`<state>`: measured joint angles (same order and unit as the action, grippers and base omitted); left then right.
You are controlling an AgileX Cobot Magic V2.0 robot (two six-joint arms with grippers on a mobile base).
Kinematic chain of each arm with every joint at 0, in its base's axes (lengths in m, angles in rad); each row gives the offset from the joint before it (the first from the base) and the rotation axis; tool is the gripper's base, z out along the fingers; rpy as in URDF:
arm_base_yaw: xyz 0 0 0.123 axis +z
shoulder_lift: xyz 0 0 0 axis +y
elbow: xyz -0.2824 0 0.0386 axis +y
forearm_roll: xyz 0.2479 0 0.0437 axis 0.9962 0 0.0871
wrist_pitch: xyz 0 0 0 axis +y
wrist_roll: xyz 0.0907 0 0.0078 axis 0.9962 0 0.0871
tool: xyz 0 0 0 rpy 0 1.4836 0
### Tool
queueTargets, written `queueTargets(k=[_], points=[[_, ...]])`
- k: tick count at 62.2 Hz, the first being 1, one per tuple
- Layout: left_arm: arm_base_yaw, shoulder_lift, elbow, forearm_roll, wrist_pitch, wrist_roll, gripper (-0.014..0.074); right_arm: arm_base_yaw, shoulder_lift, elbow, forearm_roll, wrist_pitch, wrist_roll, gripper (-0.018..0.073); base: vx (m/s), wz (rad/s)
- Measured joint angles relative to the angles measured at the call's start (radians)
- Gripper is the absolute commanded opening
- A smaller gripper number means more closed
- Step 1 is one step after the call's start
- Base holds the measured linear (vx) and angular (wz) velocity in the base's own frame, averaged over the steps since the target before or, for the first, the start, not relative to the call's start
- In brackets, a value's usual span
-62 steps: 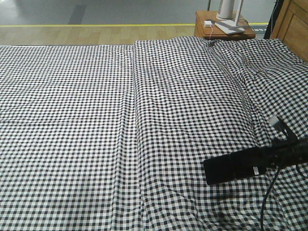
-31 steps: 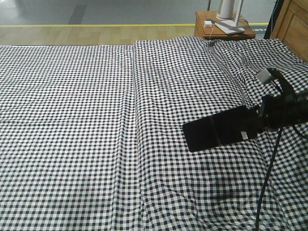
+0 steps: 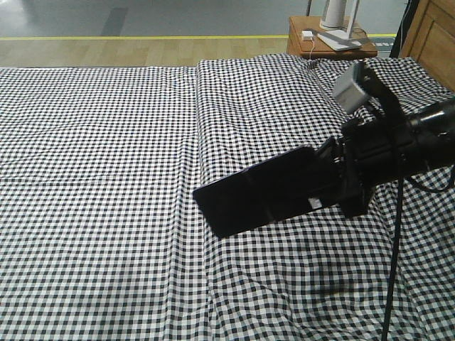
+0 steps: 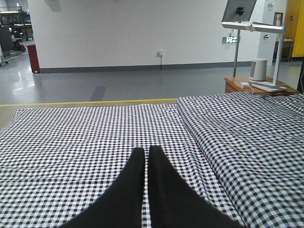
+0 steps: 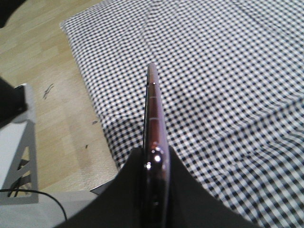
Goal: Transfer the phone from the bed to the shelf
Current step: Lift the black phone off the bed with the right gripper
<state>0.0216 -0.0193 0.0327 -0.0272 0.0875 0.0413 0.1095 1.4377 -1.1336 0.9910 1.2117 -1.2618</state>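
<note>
Right gripper (image 3: pixel 334 190) has the phone (image 3: pixel 263 190) pinched by one short end, fingers clamped tight on both flat faces, and the slab is up off the bed (image 3: pixel 106 177), over its right half, between the centre fold and the right edge. The long axis runs out from the gripper toward the centre fold. The free end points left and dips slightly toward the near edge, with the broad black face tipped up at the front camera. A small white sticker (image 3: pixel 313 203) sits on that face just beside the fingers.

The right arm reaches in from the right edge of the front view, close to level, with a grey camera block (image 3: pixel 350 89) on top of the wrist and a black cable (image 3: pixel 393 270) hanging below it.

The right wrist view gives what the front cannot: the phone (image 5: pixel 153 109) edge-on, a thin pinkish rim standing straight out of the right gripper (image 5: pixel 154 159), checked sheet (image 5: pixel 228 71) under and to one side, wood floor (image 5: pixel 61 95) past the bed's edge on the other.

The left wrist view has no phone at all. The left gripper (image 4: pixel 146 156) has its two black fingers pressed together with nothing between them, pointing across the bed (image 4: pixel 71 137) toward the far edge, the orange-brown bedside table (image 4: pixel 237 85) at the far right corner.
</note>
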Motion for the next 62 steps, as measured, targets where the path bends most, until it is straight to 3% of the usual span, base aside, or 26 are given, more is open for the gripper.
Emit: queueTargets(k=[26, 62], points=[[0.0, 0.0, 0.0, 0.0, 0.0, 0.0, 0.0001, 0.216, -0.102, 0.079, 0.05, 0.003, 0.008, -0.0003, 0.0, 0.0], [0.0, 0.0, 0.0, 0.0, 0.0, 0.0, 0.0001, 0.228, -0.181, 0.082, 0.105, 0.006, 0.008, -0.0003, 0.0, 0.0]])
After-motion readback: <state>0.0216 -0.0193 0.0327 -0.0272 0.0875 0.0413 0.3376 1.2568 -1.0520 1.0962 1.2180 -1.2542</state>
